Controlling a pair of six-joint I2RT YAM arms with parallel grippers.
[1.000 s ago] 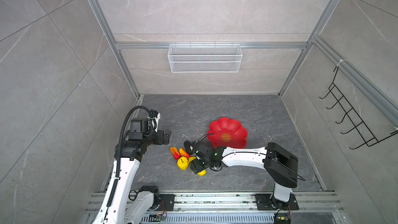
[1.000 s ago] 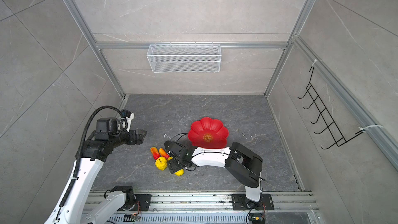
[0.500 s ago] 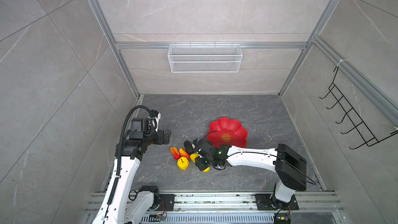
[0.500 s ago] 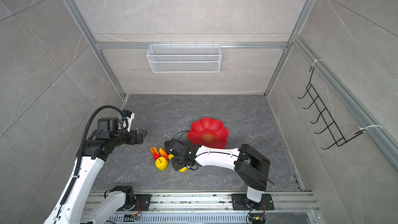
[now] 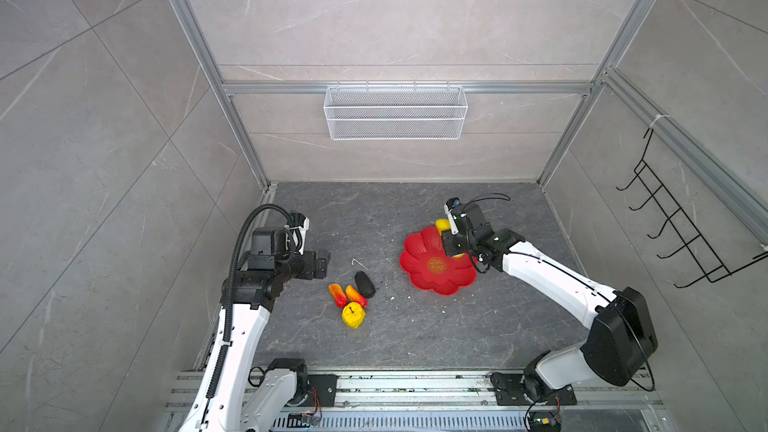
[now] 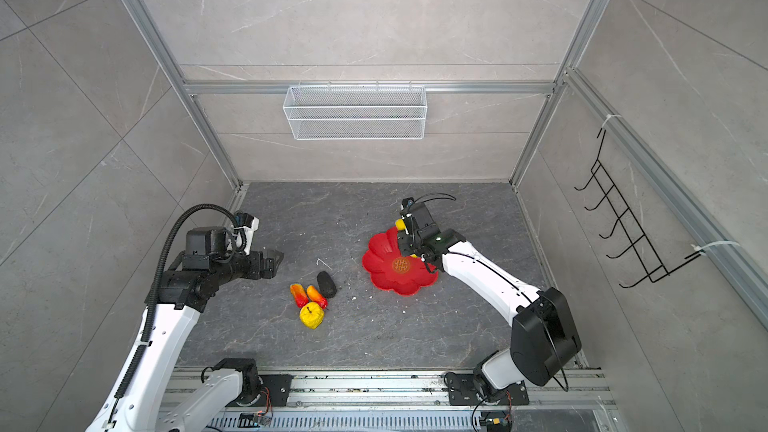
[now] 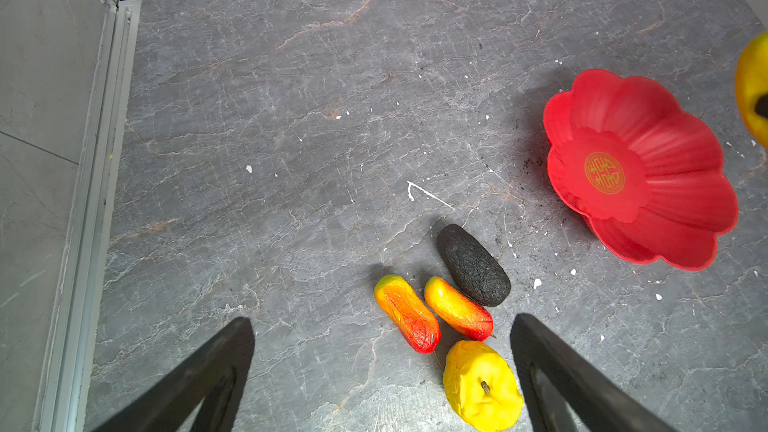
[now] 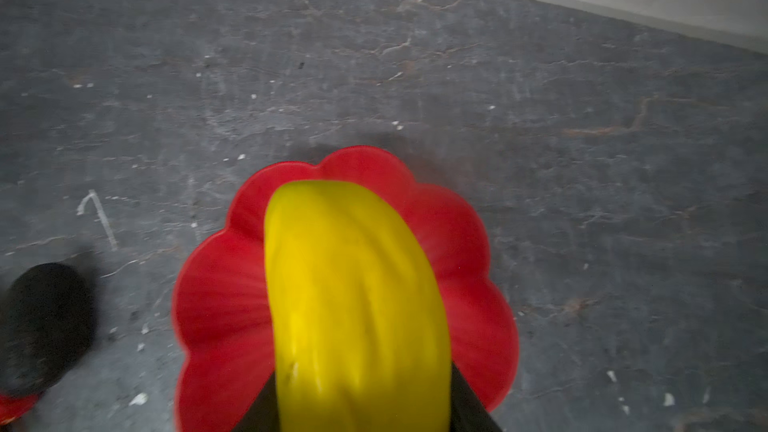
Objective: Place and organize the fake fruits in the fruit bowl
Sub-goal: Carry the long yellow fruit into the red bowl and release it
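Note:
My right gripper (image 5: 451, 238) (image 8: 361, 409) is shut on the long yellow fruit (image 8: 353, 305) (image 5: 442, 225) and holds it above the far side of the red flower-shaped fruit bowl (image 5: 419, 251) (image 6: 380, 251) (image 8: 216, 305). Nothing lies in the bowl (image 7: 673, 234). On the floor to its left lie two red-orange fruits (image 7: 407, 313) (image 7: 457, 307), a black oval (image 7: 473, 265) (image 5: 365, 283) and a round yellow one with a stem (image 7: 482, 386) (image 5: 353, 315), close together. My left gripper (image 5: 322, 261) (image 7: 382, 320) hangs open above and left of this pile.
A white wire-mesh basket (image 5: 395, 112) hangs on the back wall. A black hook rack (image 5: 681, 234) is fixed to the right wall. The arms' base rail (image 5: 415, 384) runs along the front edge. White specks and a scratch (image 7: 428, 195) mark the floor.
My right gripper closed on the long yellow fruit beside the pile and carried it right and back, over the bowl. The left arm has stayed put.

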